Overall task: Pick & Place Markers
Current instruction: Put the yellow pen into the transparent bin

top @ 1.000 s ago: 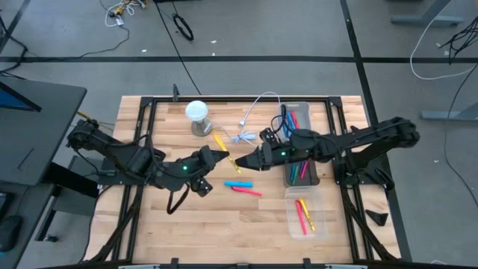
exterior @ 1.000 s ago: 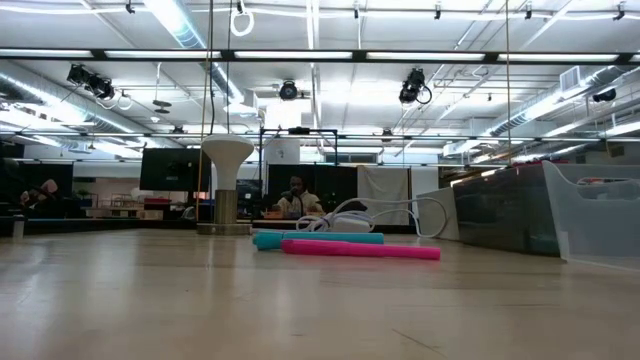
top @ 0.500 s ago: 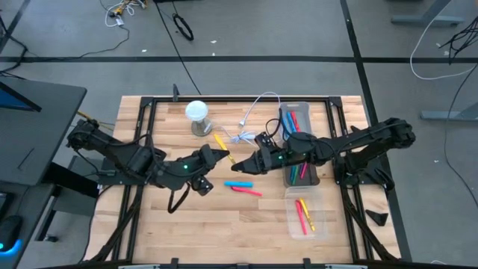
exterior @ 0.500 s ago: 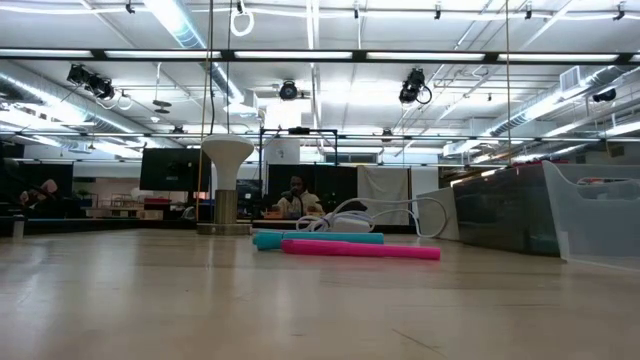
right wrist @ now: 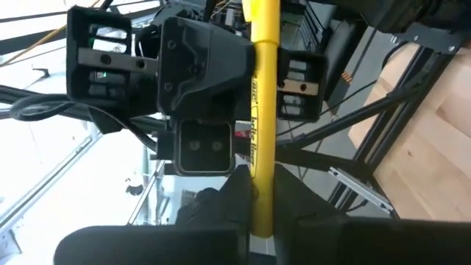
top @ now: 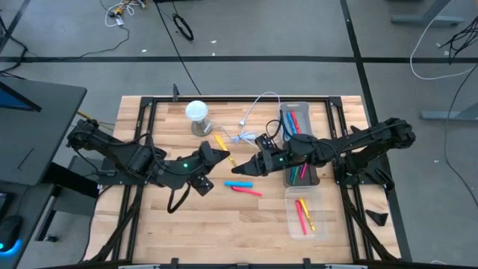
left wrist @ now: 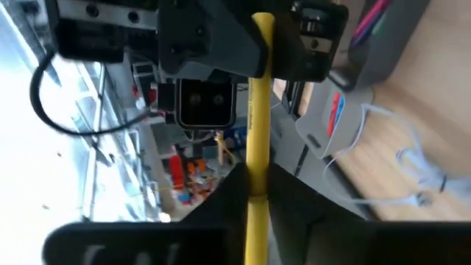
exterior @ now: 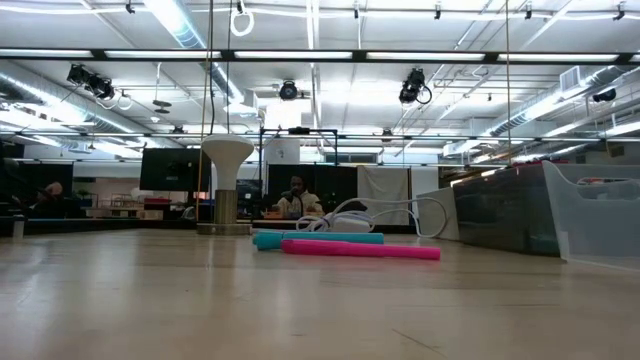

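Yellow marker (left wrist: 259, 110) clamped between both grippers mid-table

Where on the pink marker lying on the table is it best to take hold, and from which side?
Grip the pink marker at the end nearest the clear bin, from straight above, fingers closing across its thin body. It lies flat; the blue marker crowds its other end. The left gripper and right gripper both hold a yellow marker.
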